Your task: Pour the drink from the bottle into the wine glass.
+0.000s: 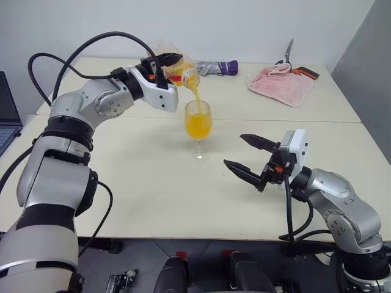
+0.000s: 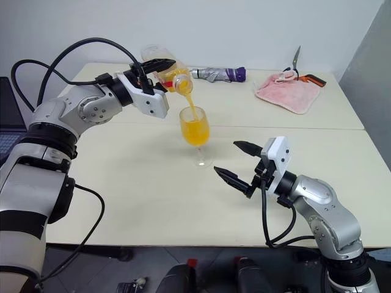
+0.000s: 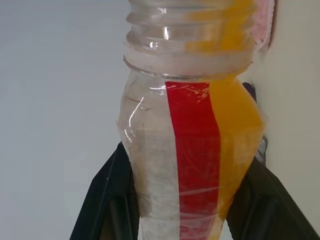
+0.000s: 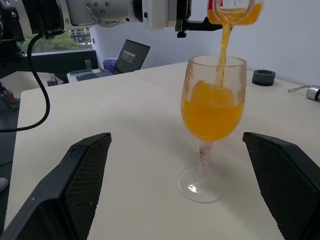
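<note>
1. The left gripper [image 1: 168, 60] has its black fingers [image 3: 107, 200] clamped on the body of the bottle [image 3: 192, 150], one on each side of the red-and-white label strip.
2. The bottle is tipped over, its open mouth just above the rim of the wine glass [image 1: 198, 125], with no cap on its threaded neck.
3. The drink [image 4: 212, 112] runs in a thin orange stream from the mouth into the bowl, which is well over half full.
4. The wine glass stands upright on the pale surface [image 1: 153, 189], near its middle.
5. The right gripper [image 1: 249, 155] hovers well above the table beside the glass with its fingers [image 4: 75, 185] spread wide and empty, the glass standing ahead of the gap between them.
6. At the far edge of the surface lie a folded umbrella [image 2: 220, 74], a pink cloth [image 1: 281, 84] and scissors [image 1: 292, 61].
</note>
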Motion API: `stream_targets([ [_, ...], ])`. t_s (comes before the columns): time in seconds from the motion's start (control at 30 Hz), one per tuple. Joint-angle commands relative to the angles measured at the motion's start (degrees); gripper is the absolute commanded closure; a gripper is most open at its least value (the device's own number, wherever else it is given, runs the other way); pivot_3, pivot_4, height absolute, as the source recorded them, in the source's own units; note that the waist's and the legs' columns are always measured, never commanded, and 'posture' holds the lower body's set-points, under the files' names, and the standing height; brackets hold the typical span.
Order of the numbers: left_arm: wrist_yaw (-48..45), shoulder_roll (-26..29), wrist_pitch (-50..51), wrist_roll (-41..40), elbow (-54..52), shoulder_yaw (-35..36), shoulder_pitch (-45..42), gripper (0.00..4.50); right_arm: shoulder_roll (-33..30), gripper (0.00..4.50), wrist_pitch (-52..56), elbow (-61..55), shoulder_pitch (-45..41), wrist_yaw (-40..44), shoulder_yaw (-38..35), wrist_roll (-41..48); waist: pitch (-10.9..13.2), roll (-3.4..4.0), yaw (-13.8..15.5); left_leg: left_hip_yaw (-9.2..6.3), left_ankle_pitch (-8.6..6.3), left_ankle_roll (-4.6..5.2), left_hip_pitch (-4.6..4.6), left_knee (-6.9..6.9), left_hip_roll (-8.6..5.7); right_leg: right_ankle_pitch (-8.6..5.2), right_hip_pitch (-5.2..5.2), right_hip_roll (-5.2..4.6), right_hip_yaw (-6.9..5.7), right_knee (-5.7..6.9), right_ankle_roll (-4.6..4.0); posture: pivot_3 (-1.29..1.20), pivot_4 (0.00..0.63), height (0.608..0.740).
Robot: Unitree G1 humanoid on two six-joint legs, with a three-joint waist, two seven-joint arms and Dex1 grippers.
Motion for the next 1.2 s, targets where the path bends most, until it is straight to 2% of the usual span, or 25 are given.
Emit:
stream_targets([
  [0.03,1.74,0.74,-0.43,-0.18,0.21,0.08,-2.9,2.77,-0.2,0.0,-0.42,-2.64,0.04,-0.23,-0.37,0.27,0.0,0.0,0.0,0.0,0.0,0.0,0.0,0.0,0.0,0.0,0.0,0.0,0.0,0.0,0.0,0.0,0.15,0.74],
  [0.3,1.47,0.24,-0.21,-1.59,1.37,-0.03,-2.63,2.77,-0.33,0.0,-0.34,-2.9,0.32,-0.3,-0.42,0.23,0.0,0.0,0.0,0.0,0.0,0.0,0.0,0.0,0.0,0.0,0.0,0.0,0.0,0.0,0.0,0.0,0.15,0.74],
  [0.53,-4.73,-2.98,0.72,-9.73,1.51,3.22,-0.52,2.77,-0.17,0.0,-0.48,-2.86,0.26,-0.55,-0.1,-0.1,0.0,0.0,0.01,0.0,0.0,0.0,-0.01,0.02,-0.02,0.0,0.0,-0.01,0.0,0.01,0.0,0.0,0.15,0.74],
  [0.9,-10.02,-4.72,3.21,-16.57,-3.21,6.6,3.56,2.77,-0.26,0.0,-0.63,-2.63,0.04,-0.61,0.21,-0.15,0.0,0.0,-0.02,0.01,0.0,0.0,0.02,0.04,0.0,0.0,0.0,0.0,0.01,0.06,0.0,0.0,0.15,0.74],
  [1.07,-15.7,-6.7,8.46,-24.32,-6.42,10.72,5.48,2.77,-0.11,0.0,-0.73,-2.26,-0.91,-0.64,0.56,-0.42,0.0,0.0,-0.02,0.01,0.0,0.0,0.01,0.05,-0.01,0.0,0.0,-0.01,0.01,0.06,-0.01,0.0,0.15,0.74],
  [1.2,-22.13,-9.22,19.23,-33.76,-14.83,15.61,9.5,2.77,0.19,0.0,-0.14,-2.65,-1.71,-1.21,1.43,-0.72,0.0,0.0,-0.05,-0.01,0.0,0.0,0.0,0.07,0.01,0.0,0.0,-0.01,0.0,0.08,-0.01,0.0,0.15,0.74],
])
